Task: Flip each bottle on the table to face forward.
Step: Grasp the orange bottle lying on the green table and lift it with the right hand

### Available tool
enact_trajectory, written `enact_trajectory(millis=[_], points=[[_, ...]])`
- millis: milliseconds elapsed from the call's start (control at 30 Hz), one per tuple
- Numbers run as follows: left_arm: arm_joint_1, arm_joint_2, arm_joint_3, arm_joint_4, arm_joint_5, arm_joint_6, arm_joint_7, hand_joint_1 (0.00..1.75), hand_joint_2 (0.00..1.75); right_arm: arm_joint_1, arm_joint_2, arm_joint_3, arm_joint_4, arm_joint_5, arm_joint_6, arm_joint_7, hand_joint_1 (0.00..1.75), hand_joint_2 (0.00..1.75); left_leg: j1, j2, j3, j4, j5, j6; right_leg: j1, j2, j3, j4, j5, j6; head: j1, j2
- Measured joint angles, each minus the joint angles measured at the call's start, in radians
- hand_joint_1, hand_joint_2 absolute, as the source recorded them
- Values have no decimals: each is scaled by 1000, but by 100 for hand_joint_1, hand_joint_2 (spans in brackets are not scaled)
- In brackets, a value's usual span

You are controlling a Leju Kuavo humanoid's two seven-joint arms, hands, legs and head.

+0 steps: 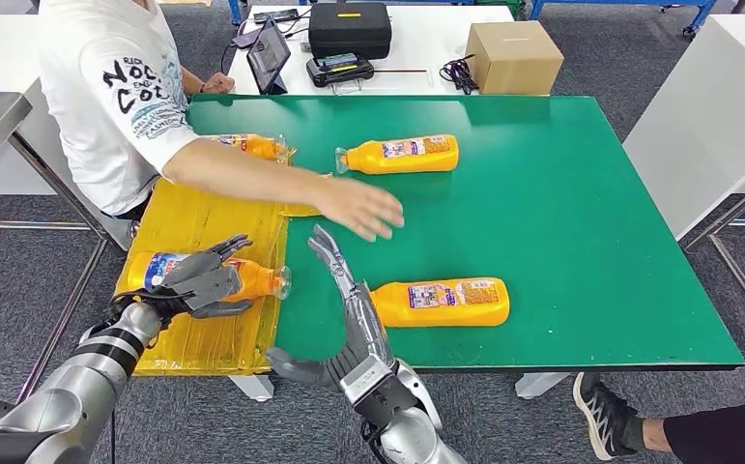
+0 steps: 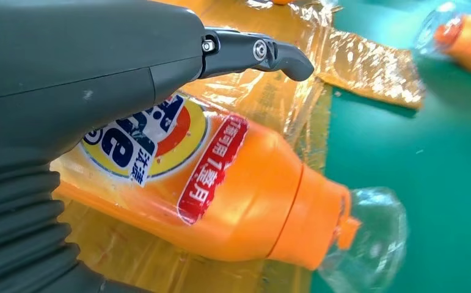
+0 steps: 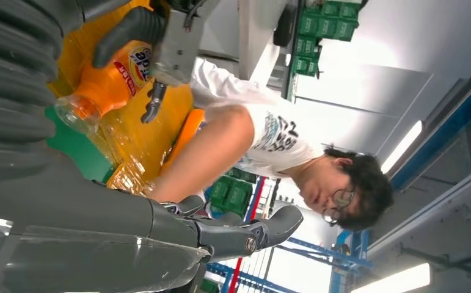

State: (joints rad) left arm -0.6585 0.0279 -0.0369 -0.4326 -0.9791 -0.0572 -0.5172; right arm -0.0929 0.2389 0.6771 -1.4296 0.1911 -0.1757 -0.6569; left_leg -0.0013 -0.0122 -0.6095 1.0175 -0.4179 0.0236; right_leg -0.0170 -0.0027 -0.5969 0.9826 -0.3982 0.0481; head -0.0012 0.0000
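Observation:
Several orange bottles with clear caps lie on their sides. My left hand [image 1: 202, 280] is open over one [image 1: 252, 279] on the yellow sheet at the table's near left, fingers over its body and thumb on the near side. In the left wrist view this bottle [image 2: 220, 189] shows its blue and red front label under my left hand [image 2: 68, 91]. A second bottle [image 1: 445, 302] lies near the front edge, just right of my open right hand [image 1: 349, 309], whose fingers stretch out beside its cap end. A third bottle [image 1: 402, 154] lies mid-table at the back. A fourth [image 1: 252, 145] lies behind a person's forearm.
A person in a white shirt stands at the table's left and reaches an arm [image 1: 358, 208] across the green table [image 1: 581, 222], the hand hovering just beyond my right fingertips. Behind the table sit a cardboard box [image 1: 513, 56], a black case [image 1: 349, 27] and a tablet [image 1: 270, 53].

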Motion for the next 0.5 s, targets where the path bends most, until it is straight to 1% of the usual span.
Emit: enact_trajectory(millis=[67,100,167,233,333,367,433,500], points=[[14,-2,11,-7,47,36,-37,0,0,-2,0,2,6,0,0,0,0,175,0,0,0,0,0,0,0,0,-1,0,0,0,0,0],[25,-7,16,-13,70,78,-55,0,0,-3,0,4,8,1,0,0,0,175,0,0,0,0,0,0,0,0,-1,0,0,0,0,0],[51,-25,24,-31,109,204,-80,0,87,-5,0,7,14,5,0,5,0,175,0,0,-2,0,0,0,0,0,-2,0,0,0,0,0],[78,-49,33,-50,139,371,-107,0,175,-7,1,9,20,12,0,13,0,175,0,0,-4,0,0,0,0,0,-5,0,0,0,0,0],[111,-85,48,-95,194,619,-155,0,175,-12,1,13,29,22,-4,23,0,175,0,1,-8,1,1,1,0,0,-8,0,1,1,0,0],[122,-94,53,-117,202,675,-160,0,175,-14,1,15,32,24,-6,25,0,175,0,1,-8,1,1,1,0,0,-8,0,1,1,0,0],[150,-116,72,-192,186,739,-161,0,175,-18,2,18,39,29,-15,29,0,175,0,1,-9,1,1,1,0,0,-10,0,1,1,0,0],[181,-141,103,-287,154,755,-162,0,175,-21,3,20,45,34,-23,32,0,175,0,2,-11,1,0,1,0,0,-12,0,1,1,0,0]])
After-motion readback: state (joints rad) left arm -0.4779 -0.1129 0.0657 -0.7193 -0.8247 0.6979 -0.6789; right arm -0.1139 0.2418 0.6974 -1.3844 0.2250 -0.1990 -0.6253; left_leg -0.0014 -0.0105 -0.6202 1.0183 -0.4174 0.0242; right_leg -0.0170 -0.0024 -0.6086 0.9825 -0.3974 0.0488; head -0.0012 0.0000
